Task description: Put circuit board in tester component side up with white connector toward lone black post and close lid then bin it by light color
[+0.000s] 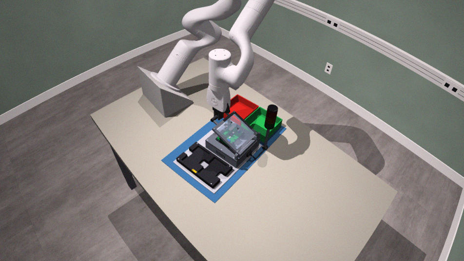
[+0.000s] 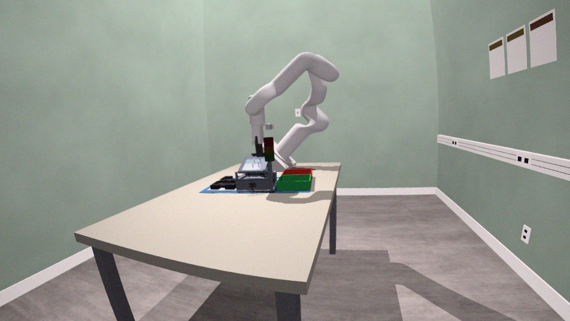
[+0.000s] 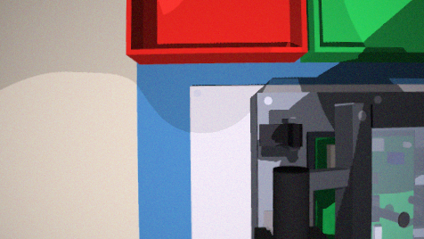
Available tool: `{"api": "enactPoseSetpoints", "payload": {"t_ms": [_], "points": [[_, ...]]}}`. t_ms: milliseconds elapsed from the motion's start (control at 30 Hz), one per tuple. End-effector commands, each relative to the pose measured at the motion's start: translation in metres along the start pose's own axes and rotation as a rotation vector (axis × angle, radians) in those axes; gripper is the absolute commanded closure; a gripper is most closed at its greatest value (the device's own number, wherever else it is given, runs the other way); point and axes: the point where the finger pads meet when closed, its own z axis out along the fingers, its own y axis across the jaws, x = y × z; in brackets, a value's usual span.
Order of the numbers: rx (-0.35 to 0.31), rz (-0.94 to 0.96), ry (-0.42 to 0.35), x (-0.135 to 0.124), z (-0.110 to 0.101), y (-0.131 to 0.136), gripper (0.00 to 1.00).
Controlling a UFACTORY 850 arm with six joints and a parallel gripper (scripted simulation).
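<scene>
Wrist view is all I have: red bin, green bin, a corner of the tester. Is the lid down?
Observer: No. In the top view the clear lid is tilted up, not flat on the tester.
Operator: Gripper on it?
Observer: Yes. The gripper is shut on the clear lid's raised edge, on the arm-base side.
Operator: Signal light?
Observer: In the exterior view the signal light looks dark; no segment seems lit.
</scene>
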Motion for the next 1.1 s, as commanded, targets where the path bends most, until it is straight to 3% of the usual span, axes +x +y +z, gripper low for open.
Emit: {"api": "enactPoseSetpoints", "payload": {"t_ms": [0, 500, 1067], "points": [[-0.002, -0.001, -0.001, 0.000, 0.006, -0.002, 1.00], [-0.002, -0.001, -0.001, 0.000, 0.038, -0.009, 1.00], [-0.002, -0.001, -0.001, 0.000, 0.057, -0.011, 1.00]]}}
